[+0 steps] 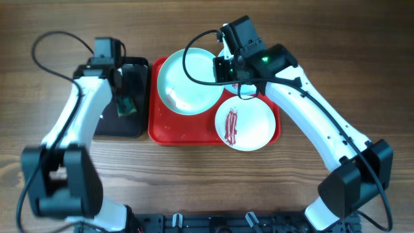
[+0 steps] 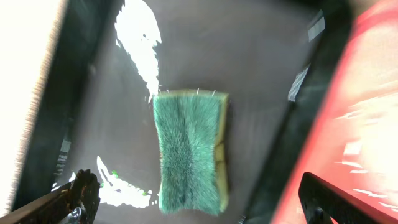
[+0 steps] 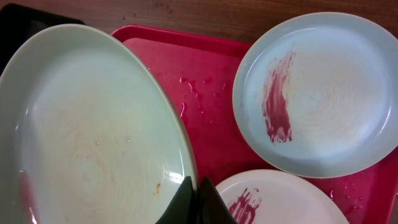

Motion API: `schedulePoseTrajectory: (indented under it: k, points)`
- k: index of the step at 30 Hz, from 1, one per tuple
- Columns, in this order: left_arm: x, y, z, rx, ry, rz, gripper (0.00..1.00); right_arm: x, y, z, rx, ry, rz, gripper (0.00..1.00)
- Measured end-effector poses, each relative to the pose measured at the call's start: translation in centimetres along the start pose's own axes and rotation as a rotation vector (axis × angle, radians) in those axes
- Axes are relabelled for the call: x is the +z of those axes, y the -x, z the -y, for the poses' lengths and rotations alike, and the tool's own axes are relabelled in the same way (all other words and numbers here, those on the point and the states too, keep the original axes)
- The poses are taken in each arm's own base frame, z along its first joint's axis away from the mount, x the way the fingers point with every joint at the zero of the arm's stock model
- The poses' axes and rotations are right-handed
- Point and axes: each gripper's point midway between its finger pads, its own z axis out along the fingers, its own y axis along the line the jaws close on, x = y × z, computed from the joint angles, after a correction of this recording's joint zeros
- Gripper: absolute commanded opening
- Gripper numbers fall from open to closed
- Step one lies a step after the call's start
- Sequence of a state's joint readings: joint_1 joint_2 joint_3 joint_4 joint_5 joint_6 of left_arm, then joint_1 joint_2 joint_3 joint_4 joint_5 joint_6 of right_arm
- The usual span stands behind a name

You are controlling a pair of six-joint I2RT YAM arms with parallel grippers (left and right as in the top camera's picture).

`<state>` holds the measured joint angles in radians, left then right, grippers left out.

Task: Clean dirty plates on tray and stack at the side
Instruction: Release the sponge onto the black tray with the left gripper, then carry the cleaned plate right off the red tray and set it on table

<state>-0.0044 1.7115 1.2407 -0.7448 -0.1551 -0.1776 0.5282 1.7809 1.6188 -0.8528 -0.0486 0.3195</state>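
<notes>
My right gripper (image 3: 196, 199) is pressed together on the near rim of a pale mint plate (image 3: 93, 137), and that thin edge is all I have of it. The plate hangs tilted over the left half of the red tray (image 3: 205, 106), with faint brownish smears across its bowl. I judge this the weak spot: a wet, glazed rim pinched at one point can pivot or slide out if I swing it fast. Below and beside it lie the streaked mint plate (image 3: 323, 93) and the white plate (image 3: 286, 199), both marked dark red, so a slip would bring crockery down on crockery. Droplets on the tray floor suggest that everything here is slick.

My left gripper (image 2: 202, 196) is spread wide and holds nothing. The green sponge (image 2: 186, 149) lies flat on the black tray (image 2: 261, 74) between my fingers, nearer the left one. If I close from here off-centre, I may nudge it aside or catch only a corner.
</notes>
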Motion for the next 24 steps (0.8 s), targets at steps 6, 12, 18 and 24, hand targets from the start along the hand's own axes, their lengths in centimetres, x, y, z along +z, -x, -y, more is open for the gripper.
schedulePoseTrajectory:
  k: [6, 12, 18, 24]
  points:
    - [-6.7, 2.4, -0.1, -0.024, -0.059, 0.147, 1.0, 0.0, -0.3, -0.1, 0.003, 0.005, -0.011, 0.04]
    - [-7.7, 2.0, 1.0, -0.022, -0.134, 0.144, 1.0, 0.0, -0.5, -0.1, 0.006, 0.01, -0.021, 0.05]
    - [-8.5, 1.7, 2.5, -0.048, -0.237, 0.131, 1.0, -0.1, -0.3, 0.6, 0.034, 0.024, -0.026, 0.04]
    - [-9.6, 1.2, 3.9, -0.088, -0.332, 0.109, 1.0, -0.3, 0.5, 3.2, 0.069, 0.029, -0.025, 0.04]
